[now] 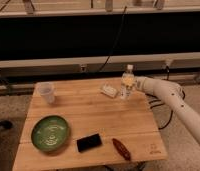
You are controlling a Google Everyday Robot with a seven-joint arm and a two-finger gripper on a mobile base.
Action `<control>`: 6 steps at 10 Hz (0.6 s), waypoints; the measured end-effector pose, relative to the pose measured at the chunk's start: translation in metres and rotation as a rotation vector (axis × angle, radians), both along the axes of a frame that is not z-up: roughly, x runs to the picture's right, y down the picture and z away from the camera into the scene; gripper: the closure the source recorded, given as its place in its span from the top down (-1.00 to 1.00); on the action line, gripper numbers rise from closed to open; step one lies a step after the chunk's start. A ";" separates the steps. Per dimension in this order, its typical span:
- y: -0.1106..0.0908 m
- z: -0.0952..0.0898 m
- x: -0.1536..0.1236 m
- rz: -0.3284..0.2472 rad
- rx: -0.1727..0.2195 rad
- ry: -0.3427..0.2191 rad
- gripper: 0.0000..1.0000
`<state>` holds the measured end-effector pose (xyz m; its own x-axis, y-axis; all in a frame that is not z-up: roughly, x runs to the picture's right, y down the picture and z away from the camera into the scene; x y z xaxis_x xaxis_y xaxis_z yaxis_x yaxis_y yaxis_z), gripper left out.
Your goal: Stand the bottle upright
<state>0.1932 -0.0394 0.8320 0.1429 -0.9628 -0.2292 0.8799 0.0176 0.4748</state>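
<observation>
The bottle (127, 82), small and clear with a white cap, is upright near the far right edge of the wooden table (93, 115). My gripper (136, 84) is at the bottle's right side, at about mid-height, with the white arm reaching in from the right. I cannot tell whether it touches the bottle.
A whitish packet (109, 90) lies just left of the bottle. A translucent cup (46, 92) stands at the far left. A green plate (51, 133), a black phone (89, 142) and a dark red object (121, 148) lie along the front. A cable hangs behind the table.
</observation>
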 end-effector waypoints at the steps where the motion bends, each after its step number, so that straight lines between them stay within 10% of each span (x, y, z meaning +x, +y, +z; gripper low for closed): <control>1: 0.000 -0.001 0.001 0.000 0.004 0.006 -1.00; 6: -0.001 0.000 -0.001 -0.001 0.002 0.004 -1.00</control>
<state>0.1924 -0.0400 0.8319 0.1410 -0.9626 -0.2315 0.8817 0.0157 0.4716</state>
